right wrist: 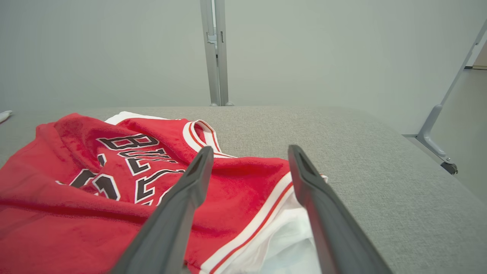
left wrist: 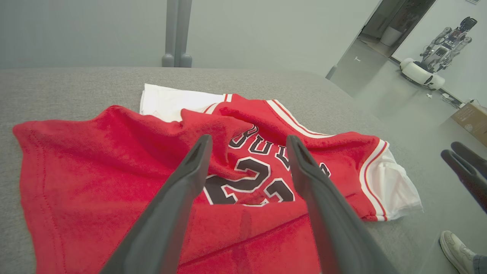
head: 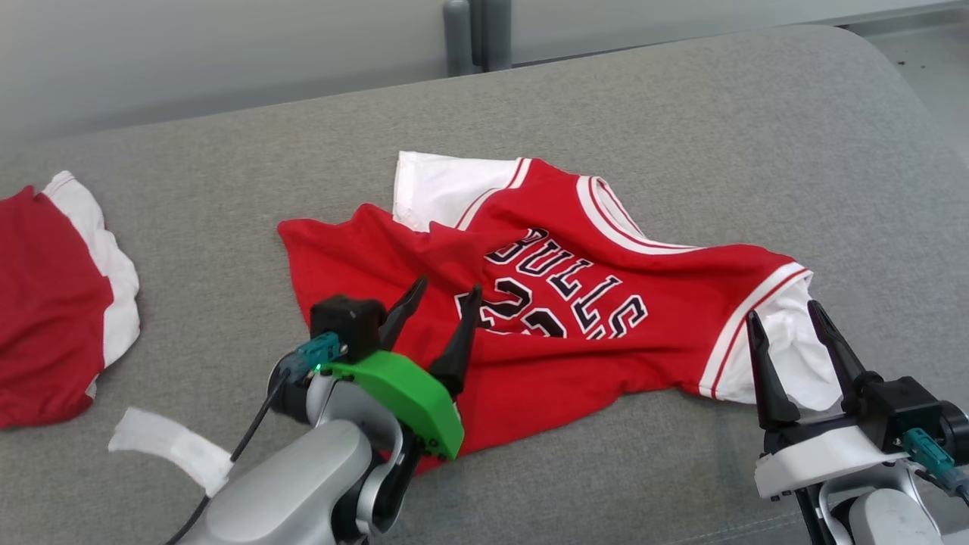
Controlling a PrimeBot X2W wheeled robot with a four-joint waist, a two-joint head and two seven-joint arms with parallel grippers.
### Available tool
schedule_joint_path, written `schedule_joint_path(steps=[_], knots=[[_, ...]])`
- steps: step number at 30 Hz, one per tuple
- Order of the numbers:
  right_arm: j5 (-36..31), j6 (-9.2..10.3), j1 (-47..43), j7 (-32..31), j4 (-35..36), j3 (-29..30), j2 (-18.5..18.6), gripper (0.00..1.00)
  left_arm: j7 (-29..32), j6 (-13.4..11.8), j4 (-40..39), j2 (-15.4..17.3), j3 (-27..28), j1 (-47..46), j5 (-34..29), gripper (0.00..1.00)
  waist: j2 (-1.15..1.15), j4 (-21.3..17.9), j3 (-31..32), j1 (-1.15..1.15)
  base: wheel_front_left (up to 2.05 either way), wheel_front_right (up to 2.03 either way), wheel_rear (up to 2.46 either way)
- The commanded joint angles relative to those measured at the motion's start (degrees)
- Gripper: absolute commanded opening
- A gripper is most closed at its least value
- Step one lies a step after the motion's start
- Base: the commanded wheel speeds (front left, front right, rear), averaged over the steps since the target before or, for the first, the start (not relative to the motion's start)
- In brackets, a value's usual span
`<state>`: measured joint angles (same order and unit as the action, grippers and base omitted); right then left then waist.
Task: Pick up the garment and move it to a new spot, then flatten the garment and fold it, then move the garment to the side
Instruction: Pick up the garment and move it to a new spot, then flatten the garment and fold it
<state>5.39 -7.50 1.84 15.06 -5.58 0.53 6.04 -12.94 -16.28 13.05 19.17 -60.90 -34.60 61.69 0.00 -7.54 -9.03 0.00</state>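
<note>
Head view: the garment (head: 590, 303), a red jersey with white trim and dark lettering, lies crumpled at the middle of the grey fabric-covered tabletop (head: 681, 113). Its left part is thrown over itself and a white panel shows at its far edge. The left gripper (head: 448, 286) stands over the near left part of the jersey, jaws parted to a moderate gap and holding nothing. The right gripper (head: 783, 310) stands at the jersey's white right sleeve, jaws parted about as far, also empty. A second red and white garment (head: 53, 303) lies well apart at the left edge, and a white strip (head: 170, 446) lies near the left arm. Left wrist view: the fingers frame the number on the jersey's chest, with a raised fold of red cloth just beyond them. Whether the tips touch the cloth cannot be told. A shoe (left wrist: 456, 243) shows at the lower right, on the floor beside the tabletop. Right wrist view: the fingers straddle the striped sleeve edge, with white cloth between them and bare tabletop to the right. Assessment: the garment is neither flat nor folded, so the step in hand is judged to be taking hold, either for the move or for flattening. The next move calls for each gripper to come down and close on one layer near an outer edge, then draw apart evenly. Pinching doubled cloth would keep the fold in.
</note>
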Motion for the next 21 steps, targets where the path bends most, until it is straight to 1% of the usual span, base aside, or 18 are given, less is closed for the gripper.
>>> schedule_joint_path(steps=[1,5,8,11,12,14,16,19,21], knots=[[-0.4,0.02,-0.9,0.2,0.2,0.1,0.2,1.0,-0.2,-0.3,-0.3,0.4,0.1,1.1,0.2,1.0,0.0,3.4,2.3,0.0,0.0,0.0,0.0],[-0.4,0.02,-1.6,0.2,0.5,-0.2,0.5,1.0,0.4,-2.0,-2.9,4.0,0.9,6.3,2.8,1.0,0.0,5.4,2.4,0.0,0.0,0.0,0.0],[-0.4,0.02,-1.5,0.2,0.5,-0.6,0.6,1.0,1.1,-1.7,-2.5,4.6,1.4,8.3,5.0,1.0,0.0,6.3,2.0,0.0,0.0,0.0,0.0],[-0.2,0.02,-0.8,0.2,0.2,-1.1,0.6,1.0,2.8,-0.8,-0.5,3.7,1.3,8.7,6.7,1.0,0.0,6.6,1.6,0.0,0.0,0.0,0.0],[-0.2,0.02,-0.6,0.2,0.1,-1.3,0.6,1.0,3.3,-0.5,0.3,2.9,2.0,8.6,8.1,1.0,0.0,6.6,1.4,0.0,0.0,0.0,0.0],[-0.2,0.02,-0.2,0.2,0.0,-1.8,0.5,1.0,4.7,-0.9,3.1,2.6,1.3,7.3,7.5,1.0,0.0,6.2,1.1,0.0,0.0,0.0,0.0],[0.0,0.02,0.2,0.2,0.1,-2.3,0.6,1.0,6.8,-0.5,5.8,1.7,1.1,6.6,9.0,1.0,0.0,5.6,0.7,0.0,0.0,0.0,0.0],[0.1,0.02,0.7,0.2,0.4,-2.4,0.7,1.0,9.8,-0.6,9.4,2.4,0.3,5.6,9.1,1.0,0.0,4.3,0.1,0.0,0.0,0.0,0.0],[0.1,0.02,0.6,0.2,0.7,-2.0,0.6,1.0,10.9,-0.1,10.9,3.0,0.6,5.6,10.0,1.0,0.0,3.5,-0.2,0.0,0.0,0.0,0.0]])
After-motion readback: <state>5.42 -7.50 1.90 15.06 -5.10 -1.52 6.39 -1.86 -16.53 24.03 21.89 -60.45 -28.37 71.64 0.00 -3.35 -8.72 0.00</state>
